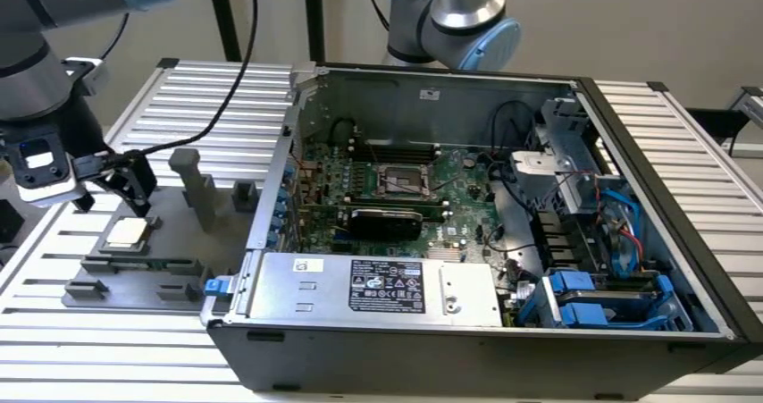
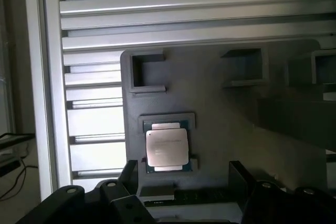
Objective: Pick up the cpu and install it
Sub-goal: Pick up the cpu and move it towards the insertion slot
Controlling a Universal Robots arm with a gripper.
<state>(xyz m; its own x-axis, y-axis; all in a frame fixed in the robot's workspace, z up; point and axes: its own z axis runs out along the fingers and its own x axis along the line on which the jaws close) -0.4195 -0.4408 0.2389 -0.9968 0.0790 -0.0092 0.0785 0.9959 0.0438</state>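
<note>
Exterior view has the cpu (image 1: 128,233) lying flat, silver plate up, in a recess of the grey tray (image 1: 179,242) on the ribbed bench (image 1: 71,367), at that view's left of the open computer case (image 1: 417,358). It is almost square with no clear long axis, its edges parallel to the recess walls. The end effector (image 1: 113,202) hangs just above it, fingers (image 2: 128,174) spread wide with nothing between them. Faint print on the cpu's plate cannot be read, nor can the black sticker (image 1: 388,287) on the power supply. The dark socket (image 1: 399,180) sits on the motherboard, well apart
</note>
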